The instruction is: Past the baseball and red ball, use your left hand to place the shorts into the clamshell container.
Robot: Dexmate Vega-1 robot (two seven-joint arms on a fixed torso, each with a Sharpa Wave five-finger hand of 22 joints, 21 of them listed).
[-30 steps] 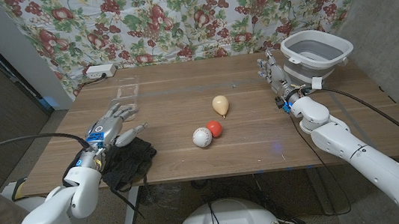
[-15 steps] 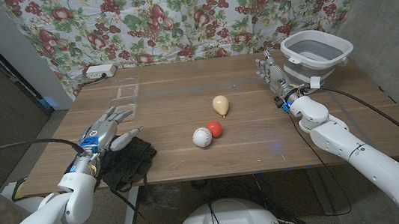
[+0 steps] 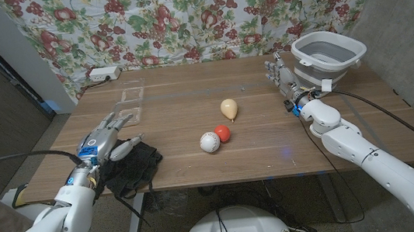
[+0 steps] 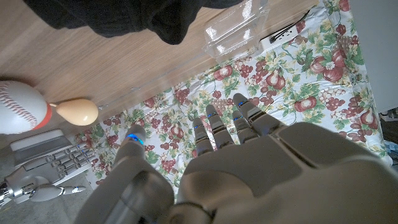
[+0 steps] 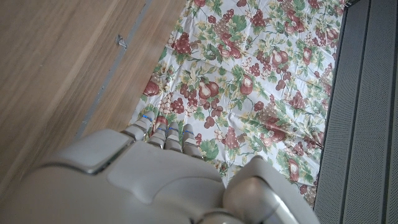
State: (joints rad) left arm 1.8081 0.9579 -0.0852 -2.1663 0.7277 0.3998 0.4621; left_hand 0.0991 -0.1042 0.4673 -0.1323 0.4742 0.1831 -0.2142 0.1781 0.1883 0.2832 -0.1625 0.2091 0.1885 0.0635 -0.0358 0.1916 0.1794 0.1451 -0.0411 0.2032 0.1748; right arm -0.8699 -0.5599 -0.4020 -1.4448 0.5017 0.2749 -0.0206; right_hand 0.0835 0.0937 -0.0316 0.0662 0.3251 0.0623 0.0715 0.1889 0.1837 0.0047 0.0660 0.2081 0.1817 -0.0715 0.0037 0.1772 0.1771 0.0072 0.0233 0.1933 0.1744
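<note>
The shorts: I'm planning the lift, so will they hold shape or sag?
Probably sag: the shorts lie crumpled in soft dark folds and droop over the table edge. Likely light, and unlikely to slip from the left hand.

Black shorts (image 3: 130, 171) at near left edge of brown wood-grain table (image 3: 259, 157). White baseball (image 3: 208, 141) with red stitching; red ball (image 3: 223, 132) touching it on right. Pale tan pear-shaped object (image 3: 228, 109) beyond. Clear clamshell container (image 3: 131, 94) far left. Grey tub (image 3: 328, 50), white rim, far right. Backdrop cloth (image 3: 180, 17): white, red fruit, green leaves. Left hand (image 3: 105, 138) silver-grey with blue; right hand (image 3: 286, 78) grey.
</note>
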